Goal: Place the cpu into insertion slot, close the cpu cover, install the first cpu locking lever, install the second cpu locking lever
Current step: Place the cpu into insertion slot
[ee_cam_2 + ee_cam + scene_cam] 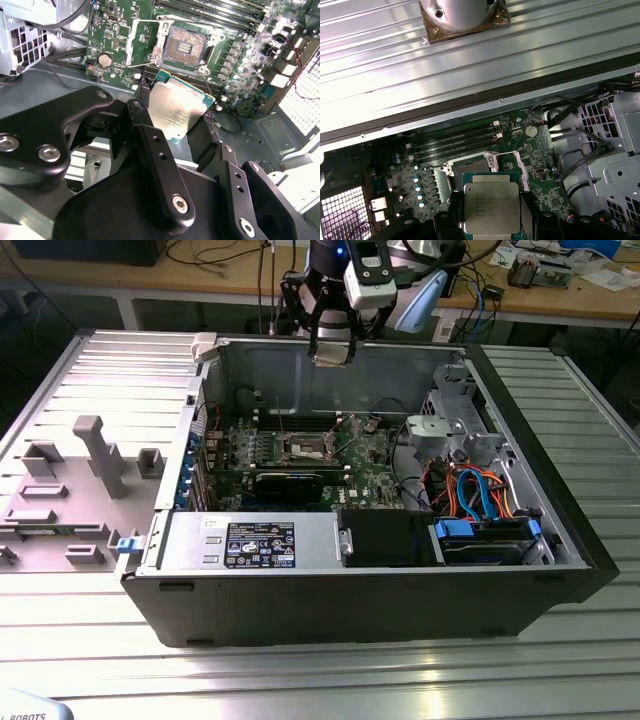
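**Chip held up over the board**

We see the gripper (175, 129) pinching the cpu (176, 107), a flat, shiny square w/ green edges. The insertion slot (184, 47) shows its dark middle on the green board (115, 30). PC case (350, 600) sits on a ribbed metal table (300, 680).

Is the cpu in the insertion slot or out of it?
Out. The gripper holds the cpu clear of the board; the insertion slot shows its bare dark centre.
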